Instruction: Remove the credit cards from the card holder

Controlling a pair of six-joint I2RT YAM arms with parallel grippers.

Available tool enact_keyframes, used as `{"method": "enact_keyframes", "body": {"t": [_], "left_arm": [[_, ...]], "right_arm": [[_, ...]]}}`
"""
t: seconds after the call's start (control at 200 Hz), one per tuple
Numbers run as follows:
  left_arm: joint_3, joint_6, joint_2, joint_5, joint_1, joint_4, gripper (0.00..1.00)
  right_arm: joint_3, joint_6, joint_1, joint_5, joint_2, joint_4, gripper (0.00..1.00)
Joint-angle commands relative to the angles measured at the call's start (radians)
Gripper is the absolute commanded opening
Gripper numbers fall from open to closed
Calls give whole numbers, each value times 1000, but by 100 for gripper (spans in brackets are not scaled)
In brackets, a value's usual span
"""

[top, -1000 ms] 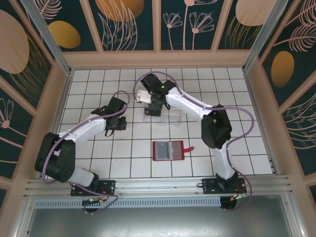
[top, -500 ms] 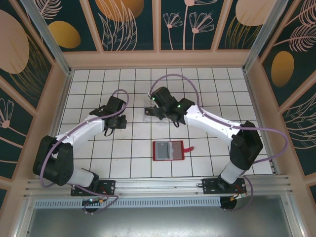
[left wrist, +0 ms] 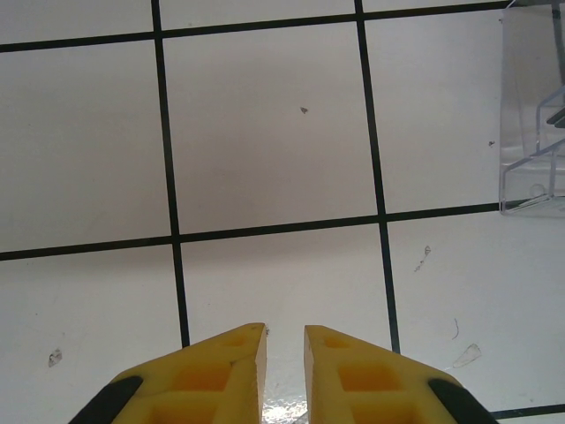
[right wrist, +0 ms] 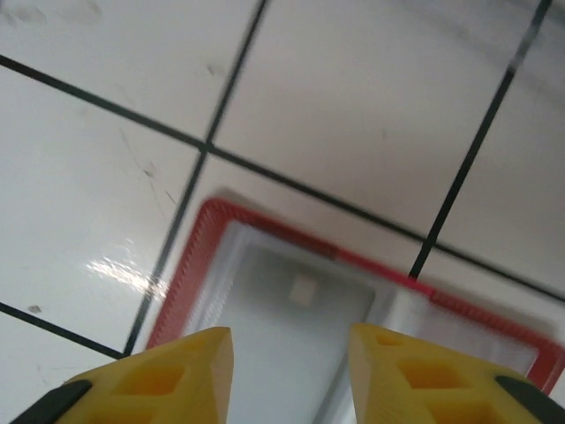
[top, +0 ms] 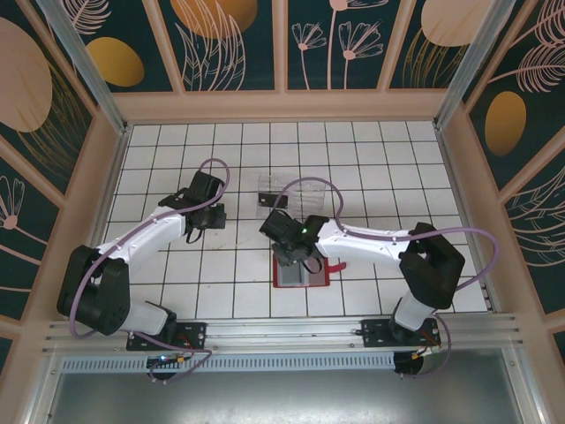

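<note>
The red card holder (top: 305,283) lies open on the white tiles at front centre. My right gripper (top: 298,261) hovers over its left half. In the right wrist view the holder's red rim (right wrist: 190,256) frames a grey-blue pocket with a grey credit card (right wrist: 291,327) lying flat in it. The right gripper (right wrist: 291,340) stands open just above that card, with nothing between its fingers (right wrist: 185,371). My left gripper (top: 198,228) hangs over bare tiles to the left. Its yellow fingertips (left wrist: 234,362) are almost together and grip nothing (left wrist: 284,331).
A clear plastic ridged tray (top: 293,196) stands behind the card holder, and its corner shows at the right edge of the left wrist view (left wrist: 534,132). The holder's red tab (top: 340,265) sticks out to the right. Wooden walls enclose the tiled floor.
My right arm has swung from the clear tray at the back forward to above the card holder, and its jaws have opened. The left arm has barely moved.
</note>
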Motion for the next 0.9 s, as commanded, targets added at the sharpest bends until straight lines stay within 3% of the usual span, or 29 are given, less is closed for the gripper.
{"method": "enact_keyframes", "body": {"t": [0.0, 0.54, 0.896], "left_arm": [[-5, 19, 2, 3, 9, 6, 19], [-12, 20, -11, 11, 10, 8, 19], [-13, 20, -7, 19, 10, 10, 19]], "right_arm": [[-43, 76, 9, -57, 9, 28, 44], [6, 70, 43, -69, 147, 4, 43], [7, 78, 43, -38, 133, -12, 18]]}}
